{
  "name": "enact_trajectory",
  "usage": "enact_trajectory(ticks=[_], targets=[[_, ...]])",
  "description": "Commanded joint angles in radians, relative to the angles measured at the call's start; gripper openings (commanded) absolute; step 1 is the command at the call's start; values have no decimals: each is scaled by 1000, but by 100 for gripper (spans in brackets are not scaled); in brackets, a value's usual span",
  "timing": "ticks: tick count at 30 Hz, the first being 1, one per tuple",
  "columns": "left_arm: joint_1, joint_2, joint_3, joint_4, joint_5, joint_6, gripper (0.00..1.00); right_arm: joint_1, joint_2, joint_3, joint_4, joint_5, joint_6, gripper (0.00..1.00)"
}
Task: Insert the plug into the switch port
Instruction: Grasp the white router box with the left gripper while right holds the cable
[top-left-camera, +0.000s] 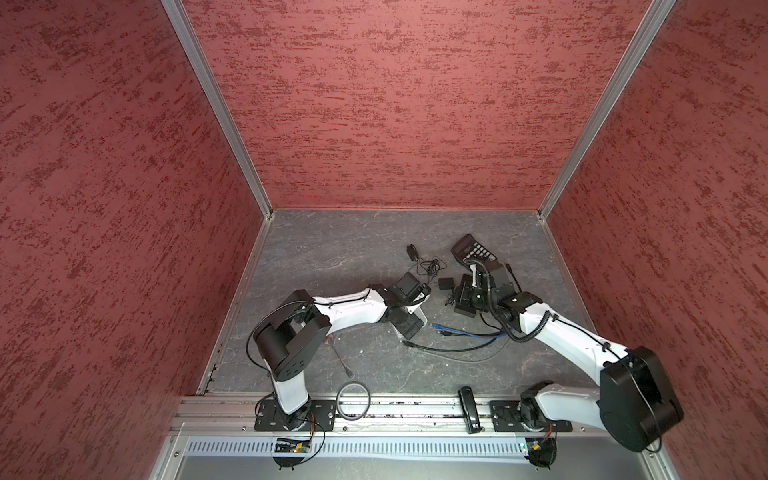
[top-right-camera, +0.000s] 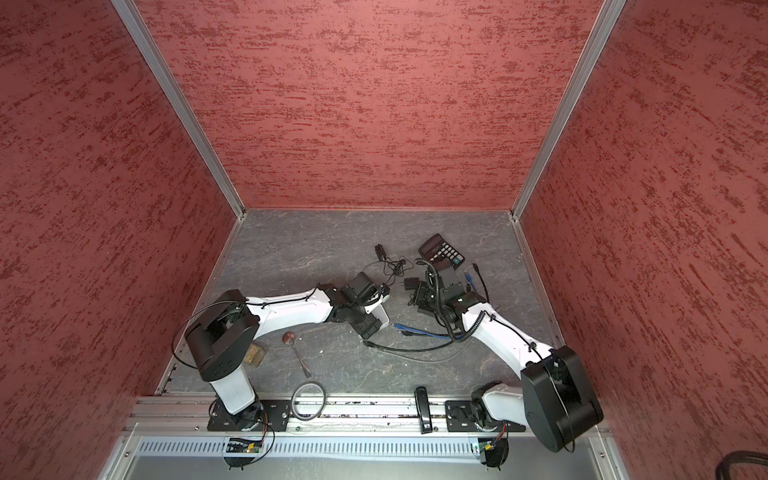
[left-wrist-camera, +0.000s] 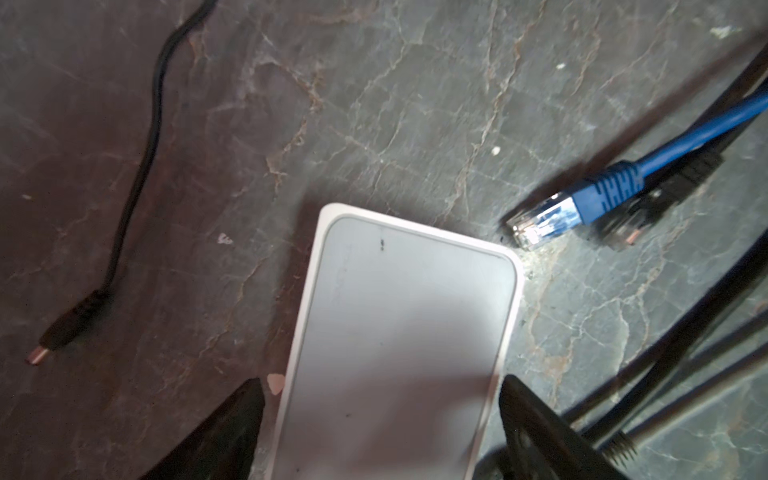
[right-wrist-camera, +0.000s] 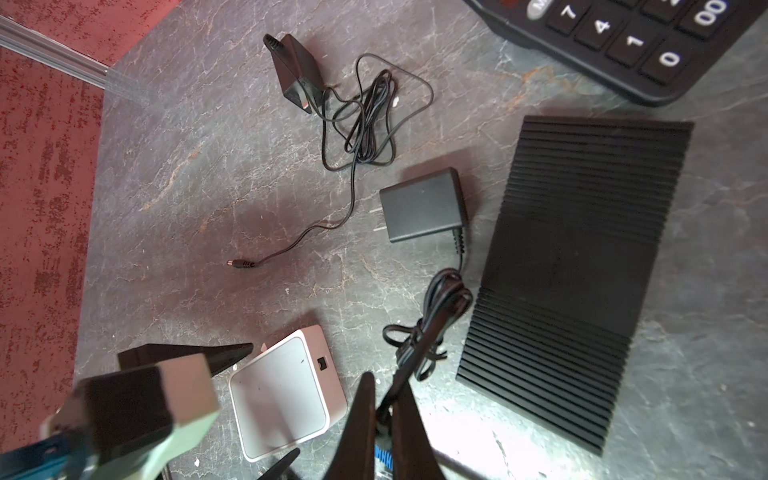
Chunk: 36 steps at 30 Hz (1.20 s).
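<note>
The white switch (left-wrist-camera: 407, 332) lies flat on the grey floor, with a small port (right-wrist-camera: 322, 363) on one side wall. My left gripper (left-wrist-camera: 382, 380) is open and straddles the switch, one finger on each long side. A blue network plug (left-wrist-camera: 544, 220) lies by the switch's far corner, with a black network plug (left-wrist-camera: 623, 237) beside it. A loose barrel plug (right-wrist-camera: 239, 264) lies apart on the floor. My right gripper (right-wrist-camera: 386, 380) is shut on a black cable (right-wrist-camera: 419, 353), which runs to the coil by a black adapter (right-wrist-camera: 422, 210). That cable's end is hidden between the fingers.
A ribbed black box (right-wrist-camera: 582, 270) lies under the right arm, with a calculator (top-left-camera: 471, 249) behind it. A second adapter (right-wrist-camera: 295, 70) has a tangled lead. A spoon (top-right-camera: 297, 349), a cable ring (top-left-camera: 353, 401) and a black bar (top-left-camera: 468, 409) lie near the front rail. Red walls enclose three sides.
</note>
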Motion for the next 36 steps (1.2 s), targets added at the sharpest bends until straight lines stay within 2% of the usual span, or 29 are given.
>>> enact_trajectory(ticks=[1,9,17,22,24,28,30,34,36], targets=[[-1,18,31,-42,3,29,89,-6,-11,-3,30,-9,11,2],[-3,55,70,-46,-42,64,90,-5,-4,0,35,-22,9,2],[-3,93,94,-77,-15,98,86,-5,-1,1,40,-34,11,2],[-1,118,112,-90,4,103,77,-6,6,6,47,-43,12,2],[-2,122,110,-83,11,100,69,-5,7,6,50,-45,13,2],[-2,117,93,-56,16,83,63,-6,5,5,52,-47,13,2],[-2,98,67,-26,11,72,61,-6,1,2,61,-51,11,2],[-3,17,-20,95,-18,38,48,-5,-13,-12,103,-72,12,3],[-3,-34,-73,171,-38,25,47,-5,-16,-16,126,-84,15,3]])
